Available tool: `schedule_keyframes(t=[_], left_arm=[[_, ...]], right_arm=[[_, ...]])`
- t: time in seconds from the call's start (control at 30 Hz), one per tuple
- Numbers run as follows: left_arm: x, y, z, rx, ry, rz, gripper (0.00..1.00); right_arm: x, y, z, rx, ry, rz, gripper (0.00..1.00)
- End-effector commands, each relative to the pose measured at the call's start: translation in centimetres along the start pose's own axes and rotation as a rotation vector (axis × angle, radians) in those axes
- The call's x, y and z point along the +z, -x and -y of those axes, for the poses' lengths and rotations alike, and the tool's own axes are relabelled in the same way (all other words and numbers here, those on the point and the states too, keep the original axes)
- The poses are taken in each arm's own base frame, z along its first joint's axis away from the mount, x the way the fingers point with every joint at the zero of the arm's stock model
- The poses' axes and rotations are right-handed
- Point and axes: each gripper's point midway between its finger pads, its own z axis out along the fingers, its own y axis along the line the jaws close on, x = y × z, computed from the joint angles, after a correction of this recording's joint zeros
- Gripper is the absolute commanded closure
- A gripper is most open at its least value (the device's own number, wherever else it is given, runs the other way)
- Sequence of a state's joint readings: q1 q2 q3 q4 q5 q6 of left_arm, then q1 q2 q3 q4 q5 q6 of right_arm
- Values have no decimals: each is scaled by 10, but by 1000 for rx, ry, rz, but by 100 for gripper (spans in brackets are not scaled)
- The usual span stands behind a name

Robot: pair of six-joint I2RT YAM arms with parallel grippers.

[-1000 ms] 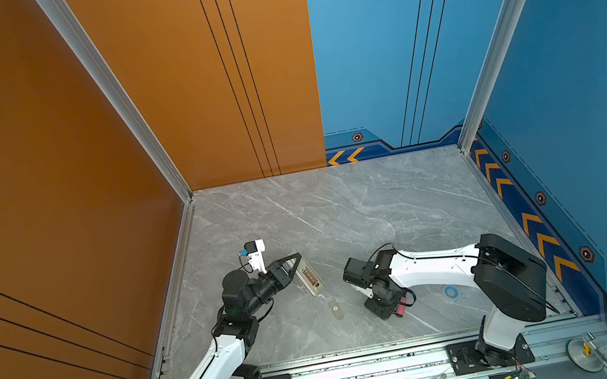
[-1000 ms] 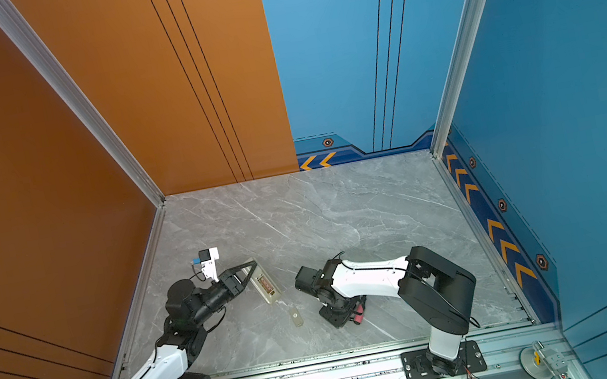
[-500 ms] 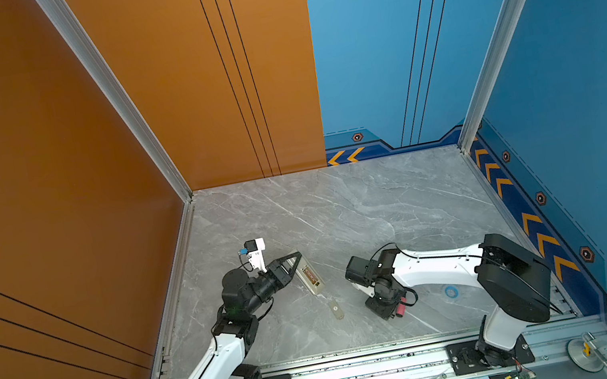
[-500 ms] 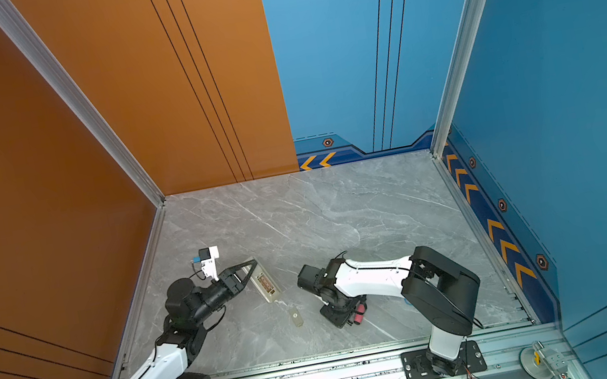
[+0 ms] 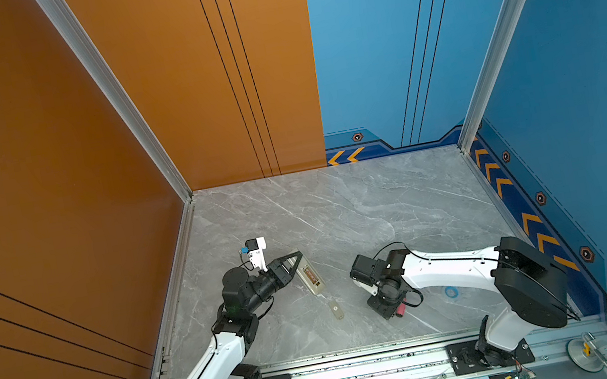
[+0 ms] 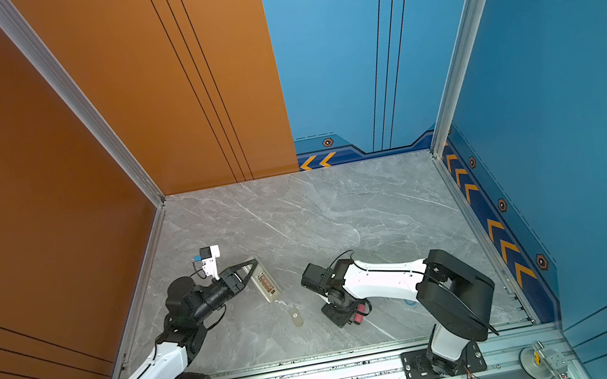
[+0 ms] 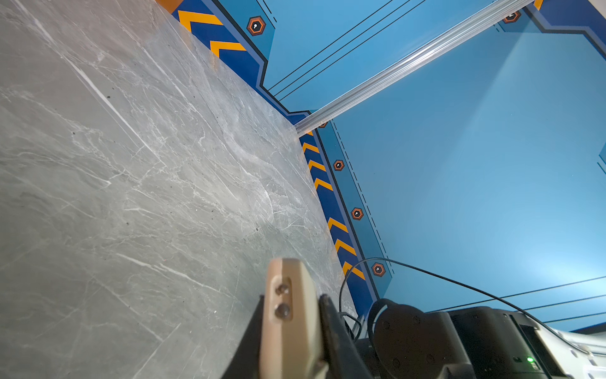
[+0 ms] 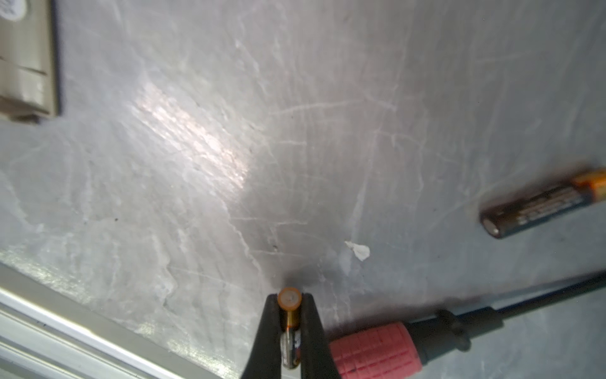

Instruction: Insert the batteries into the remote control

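The right tool (image 8: 290,331) is closed on one battery (image 8: 290,303), the second battery (image 8: 544,205) lies on the desk (image 8: 229,147), and the left tool (image 5: 293,263) grips the remote control (image 5: 310,278), whose recess looks empty.

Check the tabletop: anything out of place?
A pink-handled screwdriver lies beside the right gripper, whose jaws pinch one dark battery. A small white scrap litters the grey marble tabletop.
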State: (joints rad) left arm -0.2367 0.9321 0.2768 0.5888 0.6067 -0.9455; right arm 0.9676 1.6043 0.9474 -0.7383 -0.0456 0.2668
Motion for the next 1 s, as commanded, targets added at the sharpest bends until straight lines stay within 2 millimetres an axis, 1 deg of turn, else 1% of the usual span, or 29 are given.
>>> schedule_keyframes(t=[0.0,0.1,0.23,0.4,0.57,0.73,0.97], left_arm=[[3,4,13,38,-31,-14,100],[2,3,16,49,-33,-19,100],[4,0,12,46,-18,-35,100],[7,-3,13,48,-20,-48,100],[10,-7,13,47,-16,-67,100],[13,-11,15,52,-14,-91,100],[16,-17,19,59,-6,-135,100]], right_arm=[[-4,4,3,14,-15,43,100],[-8,8,2,15,-11,66,100],[-15,15,0,21,-1,113,100],[-29,26,-8,35,45,205,100],[-58,41,-12,68,80,332,100],[-93,63,-15,118,119,478,100],[-132,90,-21,162,184,641,100]])
